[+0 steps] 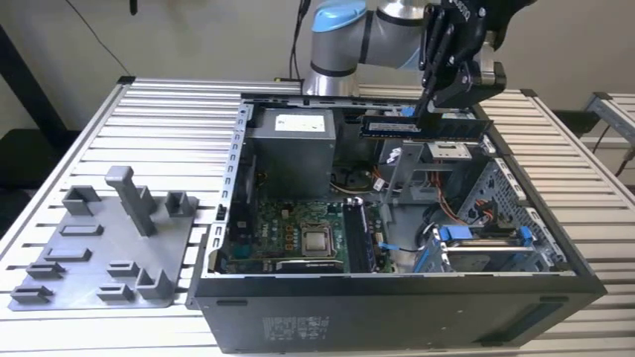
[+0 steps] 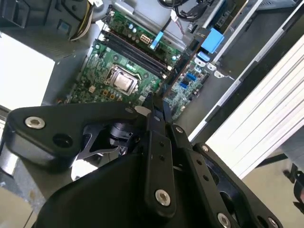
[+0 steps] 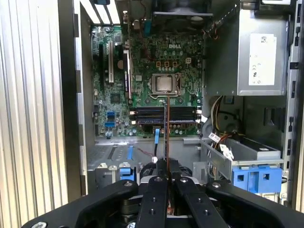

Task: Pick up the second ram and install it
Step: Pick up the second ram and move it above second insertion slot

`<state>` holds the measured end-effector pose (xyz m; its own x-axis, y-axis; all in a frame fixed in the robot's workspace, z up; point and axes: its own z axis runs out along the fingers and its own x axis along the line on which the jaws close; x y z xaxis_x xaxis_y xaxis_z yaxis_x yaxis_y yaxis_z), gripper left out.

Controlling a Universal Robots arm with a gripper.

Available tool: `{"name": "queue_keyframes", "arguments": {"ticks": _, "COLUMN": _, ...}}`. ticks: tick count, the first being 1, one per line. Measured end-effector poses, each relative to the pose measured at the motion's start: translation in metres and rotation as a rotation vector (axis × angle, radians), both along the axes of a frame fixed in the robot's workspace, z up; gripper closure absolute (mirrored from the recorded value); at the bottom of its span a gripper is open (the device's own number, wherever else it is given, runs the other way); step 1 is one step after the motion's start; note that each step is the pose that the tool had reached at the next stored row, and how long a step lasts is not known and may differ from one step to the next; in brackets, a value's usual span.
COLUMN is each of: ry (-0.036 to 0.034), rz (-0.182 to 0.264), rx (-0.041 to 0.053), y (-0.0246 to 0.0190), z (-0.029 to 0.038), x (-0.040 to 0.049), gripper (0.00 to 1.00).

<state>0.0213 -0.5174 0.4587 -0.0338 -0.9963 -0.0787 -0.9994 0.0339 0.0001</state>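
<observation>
The pincer (image 1: 433, 113) was clamped on the second ram (image 1: 421, 128), gripping its upper edge so that the stick hung level, label side showing, in the exterior view. It hovered above the open computer case (image 1: 397, 312), over the case's far edge and clear of everything inside. In the first wrist view the stick appeared edge-on, crosswise to the motherboard's memory slots (image 3: 180, 114), well apart from them. The grey holder tray (image 1: 59, 290) lay by the desk (image 1: 169, 111) edge at the exterior view's left. Judging by this, the pickup was done; seating the stick in a slot was not yet done.
</observation>
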Motion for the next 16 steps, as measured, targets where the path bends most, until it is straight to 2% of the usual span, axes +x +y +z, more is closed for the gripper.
{"name": "queue_keyframes", "arguments": {"ticks": 6, "ry": 0.0000, "rz": 0.000, "rx": 0.0000, "y": 0.0008, "z": 0.0000, "x": 0.0001, "gripper": 0.87}}
{"name": "queue_keyframes", "arguments": {"ticks": 8, "ry": 0.0000, "rz": 0.000, "rx": 0.0002, "y": 0.0029, "z": 0.0000, "x": 0.0000, "gripper": 0.87}}
{"name": "queue_keyframes", "arguments": {"ticks": 16, "ry": 0.0000, "rz": 0.000, "rx": 0.0075, "y": 0.0320, "z": -0.0001, "x": 0.0000, "gripper": 0.87}}
